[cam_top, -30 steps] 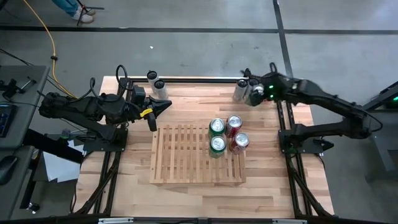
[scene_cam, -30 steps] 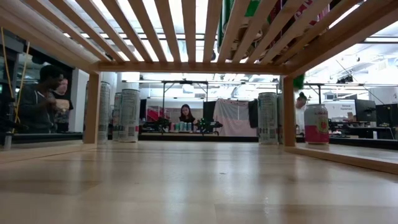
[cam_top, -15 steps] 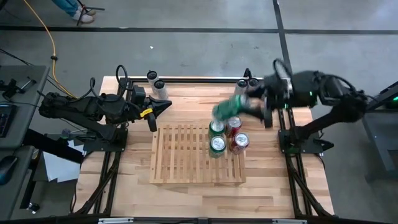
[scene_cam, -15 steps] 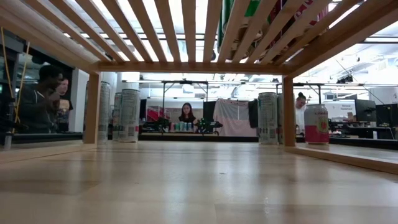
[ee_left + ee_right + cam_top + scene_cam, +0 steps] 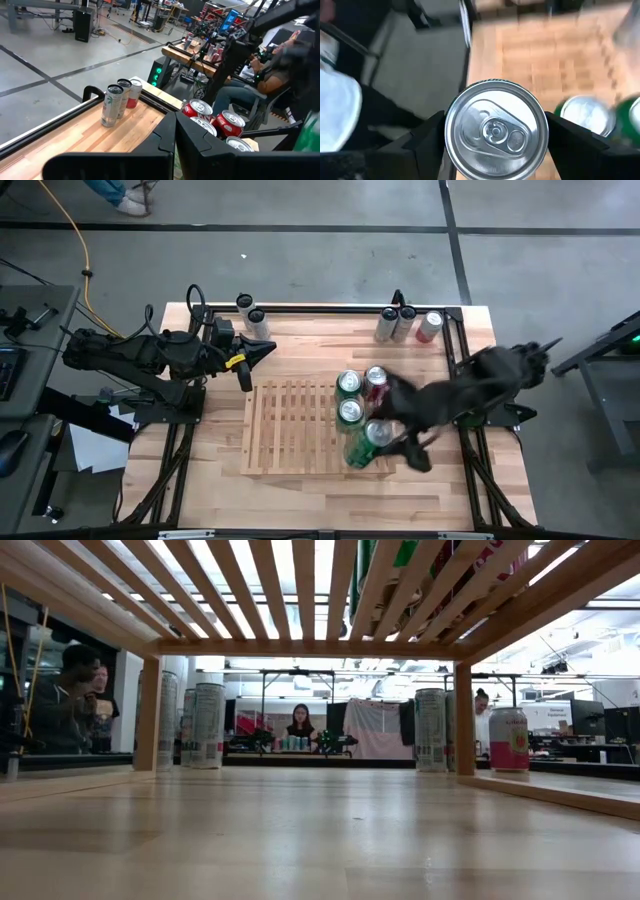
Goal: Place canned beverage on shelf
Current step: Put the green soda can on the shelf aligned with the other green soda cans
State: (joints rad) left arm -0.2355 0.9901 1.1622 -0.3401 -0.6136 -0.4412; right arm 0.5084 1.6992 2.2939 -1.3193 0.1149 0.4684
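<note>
Over the shelf [image 5: 300, 430], right gripper [image 5: 378, 442] reaches high, clamping a green can [image 5: 365, 445]; left gripper [image 5: 262, 352] pinched closed

Bright overhead light — right-wrist bkgd blurred

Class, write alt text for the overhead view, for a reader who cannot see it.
The right gripper holds a green can over the slatted shelf, beside four standing cans. The left gripper waits at the table's left; more cans stand along the back edge.
</note>
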